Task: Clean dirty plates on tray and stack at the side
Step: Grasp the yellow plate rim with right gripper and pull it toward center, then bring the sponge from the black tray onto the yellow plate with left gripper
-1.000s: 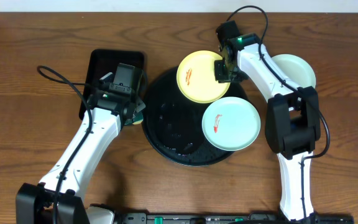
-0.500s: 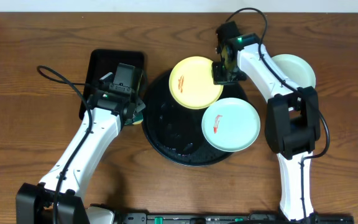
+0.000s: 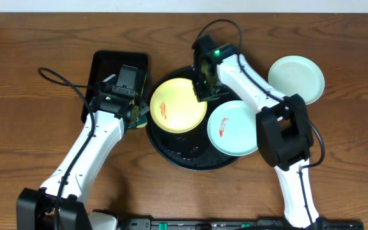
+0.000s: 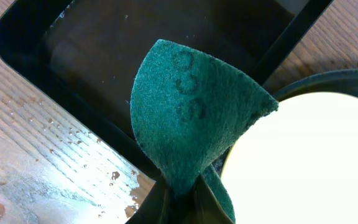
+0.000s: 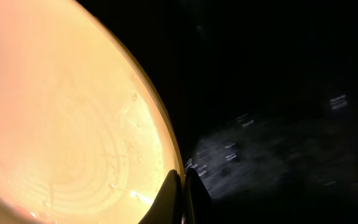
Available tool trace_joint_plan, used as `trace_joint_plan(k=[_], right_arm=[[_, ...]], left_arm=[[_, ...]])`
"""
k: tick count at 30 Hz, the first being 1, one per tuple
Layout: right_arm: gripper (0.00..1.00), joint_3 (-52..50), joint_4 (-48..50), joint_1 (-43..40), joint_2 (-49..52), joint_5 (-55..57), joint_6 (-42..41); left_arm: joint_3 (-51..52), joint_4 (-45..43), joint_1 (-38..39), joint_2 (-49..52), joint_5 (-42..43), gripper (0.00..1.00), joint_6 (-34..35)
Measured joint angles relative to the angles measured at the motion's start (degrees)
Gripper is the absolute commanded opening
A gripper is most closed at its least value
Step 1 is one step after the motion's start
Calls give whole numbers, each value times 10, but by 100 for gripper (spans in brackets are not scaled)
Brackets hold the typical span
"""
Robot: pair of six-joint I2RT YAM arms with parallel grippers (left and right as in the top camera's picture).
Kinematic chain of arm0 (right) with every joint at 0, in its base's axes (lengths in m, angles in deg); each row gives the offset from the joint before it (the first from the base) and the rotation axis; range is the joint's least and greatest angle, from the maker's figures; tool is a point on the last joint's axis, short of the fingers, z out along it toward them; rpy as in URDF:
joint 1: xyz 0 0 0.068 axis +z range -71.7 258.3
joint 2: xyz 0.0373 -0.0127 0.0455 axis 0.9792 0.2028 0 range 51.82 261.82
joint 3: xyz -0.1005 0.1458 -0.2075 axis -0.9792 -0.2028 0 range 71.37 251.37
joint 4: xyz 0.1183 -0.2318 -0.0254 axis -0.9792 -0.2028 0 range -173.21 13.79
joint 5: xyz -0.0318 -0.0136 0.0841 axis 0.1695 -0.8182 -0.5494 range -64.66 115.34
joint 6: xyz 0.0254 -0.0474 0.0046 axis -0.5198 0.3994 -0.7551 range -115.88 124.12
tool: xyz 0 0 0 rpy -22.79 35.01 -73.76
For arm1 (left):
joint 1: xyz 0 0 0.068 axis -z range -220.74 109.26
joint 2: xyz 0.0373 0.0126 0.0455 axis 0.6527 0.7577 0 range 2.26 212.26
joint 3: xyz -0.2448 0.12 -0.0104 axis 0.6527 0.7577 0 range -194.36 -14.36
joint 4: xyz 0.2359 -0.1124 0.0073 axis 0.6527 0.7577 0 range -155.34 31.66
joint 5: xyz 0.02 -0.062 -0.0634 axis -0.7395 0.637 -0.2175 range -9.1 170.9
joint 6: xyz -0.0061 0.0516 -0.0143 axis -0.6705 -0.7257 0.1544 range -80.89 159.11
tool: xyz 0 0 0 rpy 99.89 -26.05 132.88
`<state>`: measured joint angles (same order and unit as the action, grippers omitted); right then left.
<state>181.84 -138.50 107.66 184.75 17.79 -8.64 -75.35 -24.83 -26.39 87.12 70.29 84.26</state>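
Left pincer (image 4: 180, 200) is clamped tight on the lower end of a dark green sponge (image 4: 191, 118), which stands up folded from between its fingers. In the overhead view this pincer (image 3: 139, 116) sits at the near right corner of the rectangular tray (image 3: 101, 67), just beside the left rim of the round tray (image 3: 184, 152). Water drops lie on the tabletop (image 4: 36, 155) beside the rectangular tray.

To its right, the yellow plate (image 3: 179, 105) lies over the upper left part of the round tray, its left edge close to the sponge. A red-orange smear (image 3: 163, 108) marks its left half. Whether the plate rests on the tray or is lifted slightly cannot be told.

The right pincer (image 3: 203, 89) is closed on the yellow plate's far right rim; its wrist view shows the fingertips (image 5: 171, 186) nipped together on that edge, with wet black tray beyond.

Further right, a smeared mint plate (image 3: 236, 128) lies on the round tray's right side, just beside the yellow plate and overhanging the tray rim. A second mint plate (image 3: 296, 78) sits on the tabletop, well apart from the tray at the upper right.
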Motion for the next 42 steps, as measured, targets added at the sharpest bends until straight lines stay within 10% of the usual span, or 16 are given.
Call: trace_joint_plan(k=[42], right_arm=[[1,0,-71,16,0,23,25]], left_arm=[[0,-104,104,98,136,7,-3]])
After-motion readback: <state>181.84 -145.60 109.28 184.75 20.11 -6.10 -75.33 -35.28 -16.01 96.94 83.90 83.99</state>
